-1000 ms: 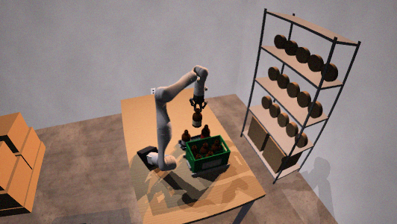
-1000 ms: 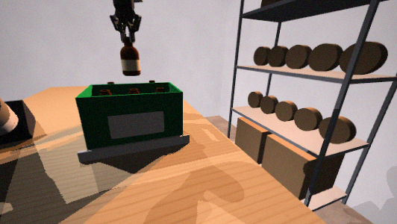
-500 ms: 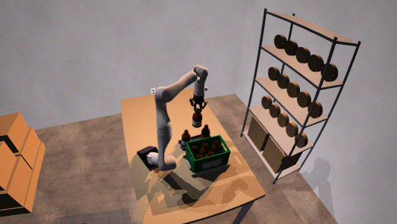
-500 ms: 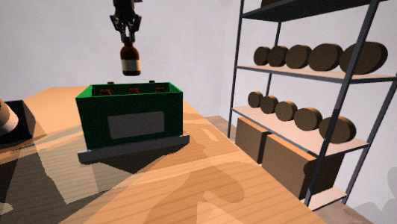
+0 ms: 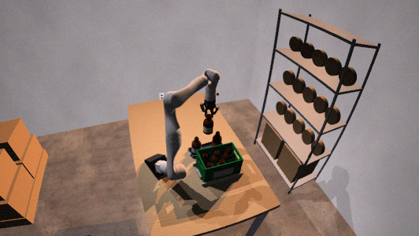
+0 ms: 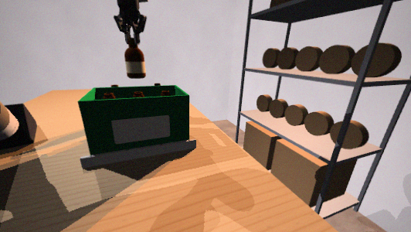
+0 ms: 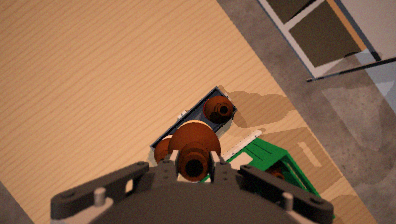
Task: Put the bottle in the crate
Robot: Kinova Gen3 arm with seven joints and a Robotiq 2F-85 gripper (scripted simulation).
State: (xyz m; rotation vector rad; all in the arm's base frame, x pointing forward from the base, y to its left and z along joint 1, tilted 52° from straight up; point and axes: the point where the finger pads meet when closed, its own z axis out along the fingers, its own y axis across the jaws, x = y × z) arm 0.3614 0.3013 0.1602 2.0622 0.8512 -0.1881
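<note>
My gripper (image 5: 209, 112) is shut on the neck of a brown bottle (image 5: 208, 125) with a pale label and holds it upright, high above the table. It also shows in the exterior view (image 6: 135, 62), hanging above the far side of the green crate (image 6: 135, 116), and in the wrist view (image 7: 194, 145). The crate (image 5: 219, 160) holds several brown bottles. Behind it the dark tray carries two more bottles (image 5: 196, 143) (image 5: 216, 138). The empty slot is not plainly visible.
The arm's base (image 5: 157, 163) stands on the table left of the crate. A metal shelf rack (image 5: 315, 98) with round discs and boxes stands to the right of the table. Cardboard boxes (image 5: 17, 169) are stacked on the floor at the far left.
</note>
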